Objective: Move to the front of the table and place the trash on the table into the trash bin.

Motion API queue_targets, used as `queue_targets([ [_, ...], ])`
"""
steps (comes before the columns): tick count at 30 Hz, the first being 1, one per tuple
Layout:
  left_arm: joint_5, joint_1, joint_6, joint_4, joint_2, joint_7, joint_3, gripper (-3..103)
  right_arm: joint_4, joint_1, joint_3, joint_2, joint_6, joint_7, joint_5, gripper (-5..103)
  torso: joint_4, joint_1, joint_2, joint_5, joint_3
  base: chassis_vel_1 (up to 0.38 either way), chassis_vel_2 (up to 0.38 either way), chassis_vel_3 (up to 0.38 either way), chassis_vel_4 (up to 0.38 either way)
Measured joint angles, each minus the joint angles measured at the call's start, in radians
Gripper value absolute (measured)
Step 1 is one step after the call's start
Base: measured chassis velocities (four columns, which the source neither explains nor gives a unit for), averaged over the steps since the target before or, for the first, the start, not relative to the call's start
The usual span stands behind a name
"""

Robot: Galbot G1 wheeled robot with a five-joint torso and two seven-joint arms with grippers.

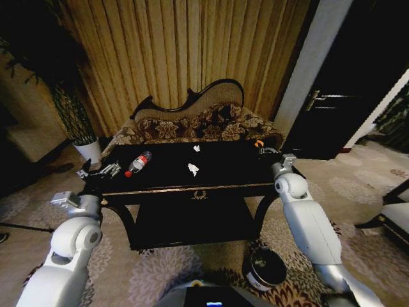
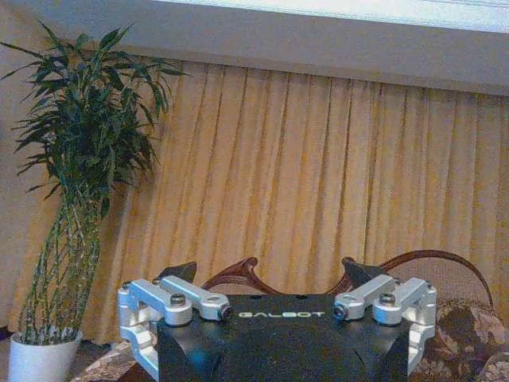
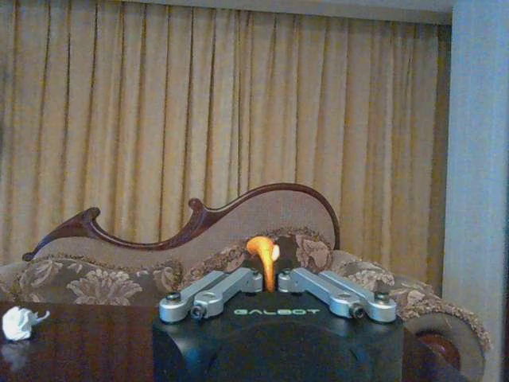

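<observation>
Two arms frame the head view, one at each end of the worktop [image 1: 217,167], so the robot looks parked at its front & ready to reach.

Far left of frame: a potted plant [image 1: 70,109] in a white pot, not part of the job. Lower left: left gripper [image 1: 102,171] sits over the worktop's left end, jaws spread wide w/ nothing between them; the left wrist view shows both finger linkages swung apart. It's just beside the bottle [image 1: 138,163], which lies on its side, red cap toward the gripper. My read: the open jaws are staged for a grab at that bottle.

Centre of frame: two white paper scraps, a small one [image 1: 197,148] toward the sofa [image 1: 192,125] & a bigger crumpled one [image 1: 193,169] nearer the front edge, both loose on the glossy black top.

Right of centre: right gripper [image 1: 263,149] is up at the worktop's right end, near the back. In the right wrist view its linkages are drawn together on an orange tip, so the jaws look closed, holding it; a scrap shows low at that view's left edge.

Lower right: the trash bin [image 1: 265,268] stands on the carpet below the right forearm, mouth up, w/in easy reach for drops. Nothing from the top looks binned yet.
</observation>
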Motion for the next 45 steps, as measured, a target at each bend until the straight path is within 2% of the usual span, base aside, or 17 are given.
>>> queue_targets([
  [16,-0.002,-0.006,0.0,0.005,0.014,0.0,0.0,100,0.016,-0.047,0.012,0.001,0.003,0.0,-0.009,3,0.0002,0.0,0.0,0.0,0.0,0.027,-0.021,-0.027,0.028],
  [38,0.0,-0.004,0.003,0.001,0.007,0.0,0.007,100,-0.009,-0.097,0.03,0.022,0.032,0.0,-0.044,3,0.0002,-0.001,0.0,0.0002,0.0,0.189,-0.194,-0.195,0.192],
  [41,0.0,-0.009,0.004,0.002,0.004,0.0,0.007,100,-0.053,-0.121,0.033,0.027,0.025,0.0,-0.055,3,0.0005,-0.001,0.0,0.0,0.0,0.005,-0.019,-0.001,0.012],
  [45,-0.005,-0.019,0.007,0.002,0.009,0.0,0.007,100,-0.082,-0.195,0.06,0.029,-0.033,-0.001,-0.061,3,0.0005,0.001,0.0,0.0002,0.0,0.0,0.0,0.0,0.0],
])
